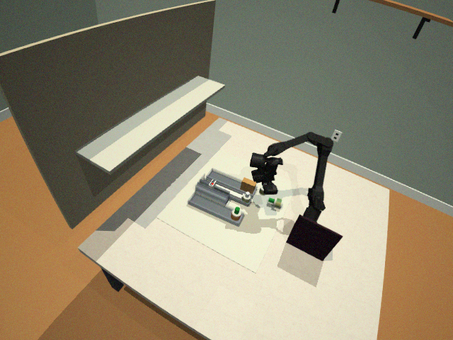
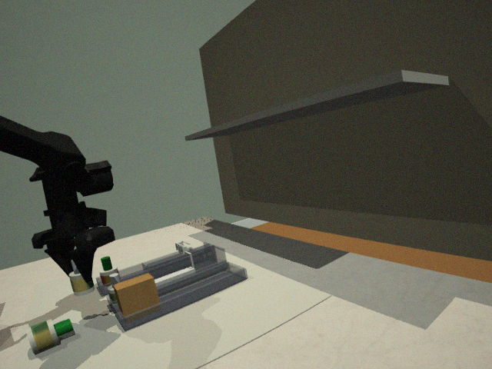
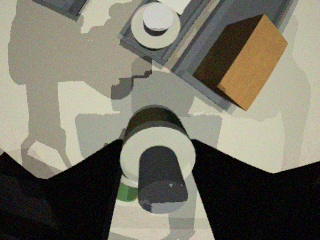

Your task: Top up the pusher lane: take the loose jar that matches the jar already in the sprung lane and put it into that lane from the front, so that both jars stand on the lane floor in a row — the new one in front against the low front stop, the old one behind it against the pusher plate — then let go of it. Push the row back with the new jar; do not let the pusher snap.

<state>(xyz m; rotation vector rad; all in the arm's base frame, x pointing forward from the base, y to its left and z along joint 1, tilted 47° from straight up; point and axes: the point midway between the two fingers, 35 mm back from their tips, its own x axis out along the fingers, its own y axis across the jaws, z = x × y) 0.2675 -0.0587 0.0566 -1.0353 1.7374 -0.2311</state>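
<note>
My gripper (image 1: 265, 188) (image 2: 82, 277) (image 3: 156, 146) is shut on an upright jar (image 2: 80, 284) (image 3: 131, 159) with a grey cap, white body and green-yellow label. It holds the jar off the table, short of the grey tray's front (image 1: 208, 205) (image 2: 191, 292) (image 3: 187, 83). A standing jar (image 1: 246, 197) (image 3: 140, 32) with a pale grey cap is at the front of the middle lane, with a white pusher bar (image 1: 228, 190) (image 2: 174, 275) behind it. In the exterior view the orange block partly hides that jar. The held jar's underside is hidden in the wrist view.
An orange block (image 1: 248, 183) (image 2: 137, 295) (image 3: 260, 60) sits in the neighbouring lane. A green-capped jar (image 1: 236, 213) (image 2: 106, 274) stands in the other outer lane. Another green-capped jar (image 1: 277, 202) (image 2: 42, 336) lies on its side on the mat; its cap (image 3: 127, 192) shows below my gripper.
</note>
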